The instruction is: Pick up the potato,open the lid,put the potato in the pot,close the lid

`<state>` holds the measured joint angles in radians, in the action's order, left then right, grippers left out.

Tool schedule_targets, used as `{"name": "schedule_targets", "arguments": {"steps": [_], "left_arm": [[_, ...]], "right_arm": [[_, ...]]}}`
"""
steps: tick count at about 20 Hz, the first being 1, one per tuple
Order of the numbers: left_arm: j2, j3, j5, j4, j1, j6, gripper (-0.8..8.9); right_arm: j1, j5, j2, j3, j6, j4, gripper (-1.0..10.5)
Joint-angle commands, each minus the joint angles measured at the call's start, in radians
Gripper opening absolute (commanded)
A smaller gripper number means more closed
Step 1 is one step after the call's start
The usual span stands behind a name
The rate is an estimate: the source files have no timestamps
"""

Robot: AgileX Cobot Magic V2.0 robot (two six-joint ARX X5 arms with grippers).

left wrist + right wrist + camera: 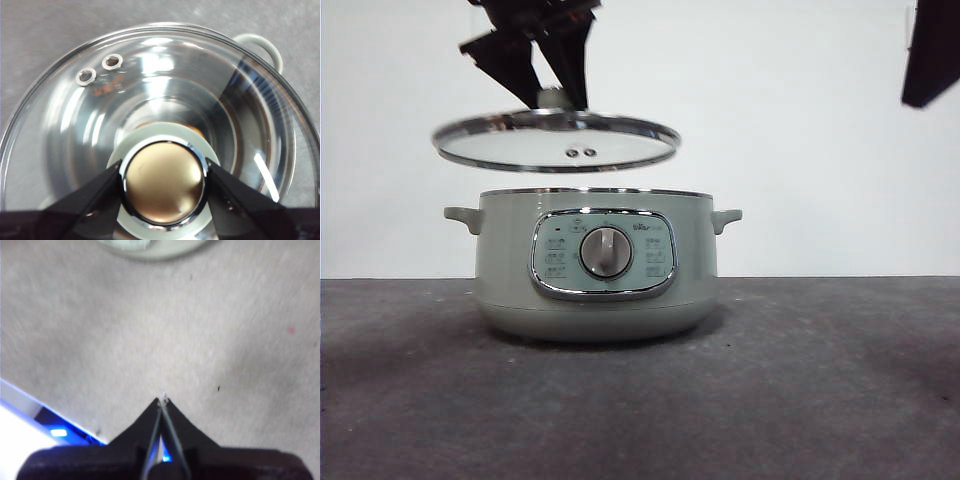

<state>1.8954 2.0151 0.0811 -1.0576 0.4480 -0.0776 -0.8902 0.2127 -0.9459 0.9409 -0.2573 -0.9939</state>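
The pale green pot (505, 260) stands on the grey table with its dial (607, 251) facing the front view. My left gripper (552, 100) is shut on the knob (164, 182) of the glass lid (556, 142) and holds the lid a little above the pot, shifted slightly left and tilted. In the left wrist view the lid (165, 75) covers the pot's steel inside, and one pot handle (260, 45) shows past its rim. The potato is hidden; only a thin orange-brown sliver shows through the glass behind the knob. My right gripper (162, 401) is shut and empty.
The right arm shows as a black tip (930, 50) at the top right of the front view, well off the pot. The right wrist view shows grey table (200, 330) and the pot's edge (150, 250). A white wall stands behind.
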Motion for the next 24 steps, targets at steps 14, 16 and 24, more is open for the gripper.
{"name": "schedule_targets", "arguments": {"steps": [14,16,24], "left_arm": [[0.109,0.006,0.0,0.084,0.028,0.002,-0.09],[0.112,0.006,-0.002,0.099,0.028,0.002,-0.09],[0.153,0.006,-0.012,0.095,0.028,-0.005,-0.09]], "right_arm": [[-0.002,-0.154,0.008,-0.031,-0.039,0.154,-0.1],[-0.003,-0.154,0.008,-0.031,-0.039,0.157,-0.1],[-0.003,-0.154,0.008,-0.031,-0.055,0.157,-0.1]]}}
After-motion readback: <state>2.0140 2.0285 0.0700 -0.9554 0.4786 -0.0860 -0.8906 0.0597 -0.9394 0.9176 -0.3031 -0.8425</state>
